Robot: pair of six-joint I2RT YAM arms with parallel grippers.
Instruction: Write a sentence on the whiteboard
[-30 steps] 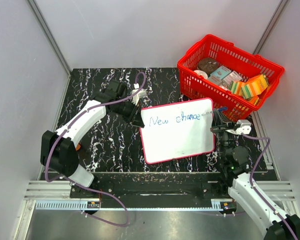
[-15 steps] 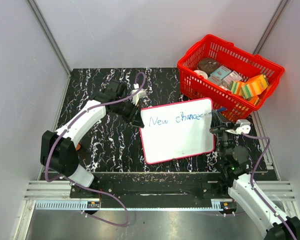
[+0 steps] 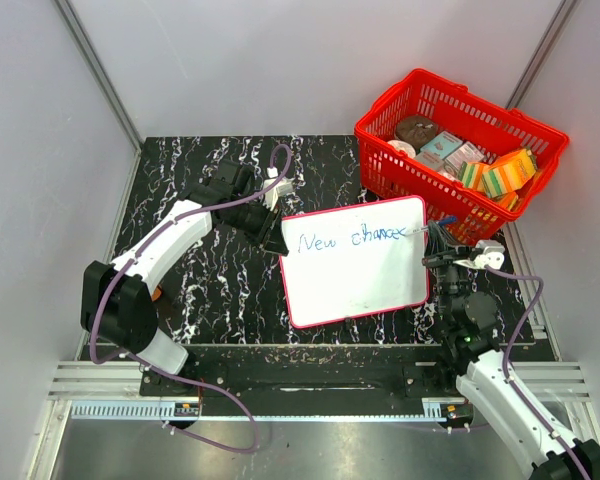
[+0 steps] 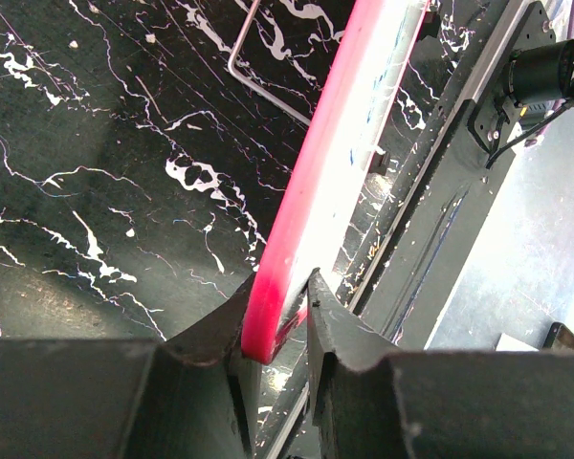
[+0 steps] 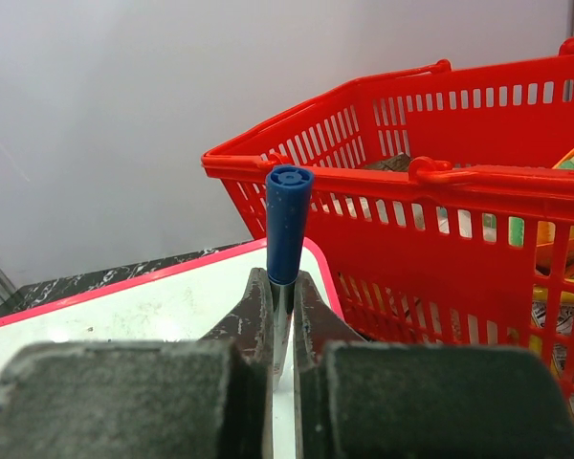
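Down at the near edge of the black, white-veined marble bench (image 3: 210,290), at about five o'clock, the right arm reaches forward. Its claw (image 3: 435,243) is pressed together on a blue plastic marker pen (image 5: 287,225). The butt end stands up above the fingers, I'd say so the tip can bear at an angle on the writing surface.

At the centre stands, propped up at a slant, the white rectangular whiteboard with a thin red rim (image 3: 355,280), turned a little anticlockwise. The blue handwritten sentence (image 3: 352,238) runs along its far edge and reads roughly "New chance". The pen appears to meet the board at the last letter, near the board's two o'clock corner. Everything nearer than that line is bare white, so to my eye most of the writing is not yet done.

At the board's ten o'clock corner the left claw (image 4: 277,316) is pinching the red rim, one finger on each face. That looks like bracing, so the pen's drag won't slide the board.

Farthest off, at one o'clock, sits a red plastic lattice basket (image 3: 410,185) of packets and sponges. It is just beside the writing claw, which leaves little room for the stroke.
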